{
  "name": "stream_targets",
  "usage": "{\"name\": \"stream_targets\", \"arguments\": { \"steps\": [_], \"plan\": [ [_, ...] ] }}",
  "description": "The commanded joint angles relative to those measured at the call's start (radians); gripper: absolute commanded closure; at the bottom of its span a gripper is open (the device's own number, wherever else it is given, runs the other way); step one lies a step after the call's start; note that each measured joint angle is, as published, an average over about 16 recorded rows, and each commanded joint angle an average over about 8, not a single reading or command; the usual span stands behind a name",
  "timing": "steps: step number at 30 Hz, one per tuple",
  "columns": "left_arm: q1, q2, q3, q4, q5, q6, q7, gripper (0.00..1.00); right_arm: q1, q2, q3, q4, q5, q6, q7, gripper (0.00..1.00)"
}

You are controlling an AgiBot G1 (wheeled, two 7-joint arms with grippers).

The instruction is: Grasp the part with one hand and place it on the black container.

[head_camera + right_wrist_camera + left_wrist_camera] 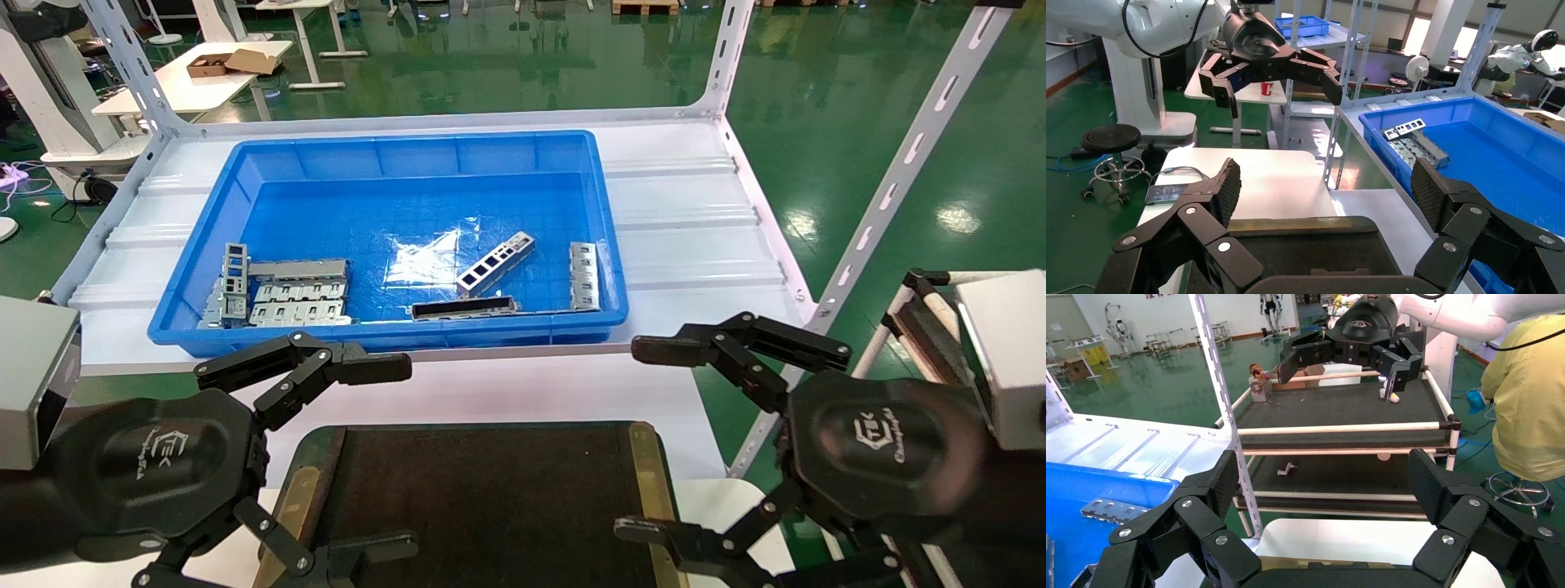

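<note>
The part (494,263), a small silver strip with a row of square cutouts, lies slanted on the floor of the blue bin (310,155), right of centre. The black container (490,498), a flat dark tray with gold side strips, lies empty at the near edge; it also shows in the right wrist view (1309,245). My left gripper (396,456) hovers open over the tray's left edge. My right gripper (639,441) hovers open over its right edge. Both are empty and well short of the bin. Each wrist view shows its own open gripper, the left (1322,481) and the right (1324,184).
In the bin, a long dark slotted bar (464,307) lies by the near wall, a tabbed strip (583,276) at the right and a cluster of grey plates (286,292) at the left. White shelf uprights (899,171) stand beside the bin. A padded rack (1340,404) stands to the right.
</note>
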Motion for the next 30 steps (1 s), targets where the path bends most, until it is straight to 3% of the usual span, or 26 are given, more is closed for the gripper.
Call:
{"name": "stream_targets", "arguments": {
  "steps": [1, 20, 30],
  "plan": [
    [0.000, 0.000, 0.000, 0.000, 0.000, 0.000, 0.000, 0.00, 0.000, 0.000, 0.000, 0.000, 0.000, 0.000, 0.000, 0.00],
    [-0.002, 0.005, 0.004, 0.007, 0.006, -0.008, -0.006, 0.00, 0.000, 0.000, 0.000, 0.000, 0.000, 0.000, 0.000, 0.00],
    [-0.049, 0.100, 0.052, 0.040, 0.147, -0.203, -0.038, 0.00, 0.000, 0.000, 0.000, 0.000, 0.000, 0.000, 0.000, 0.00]
  ]
}}
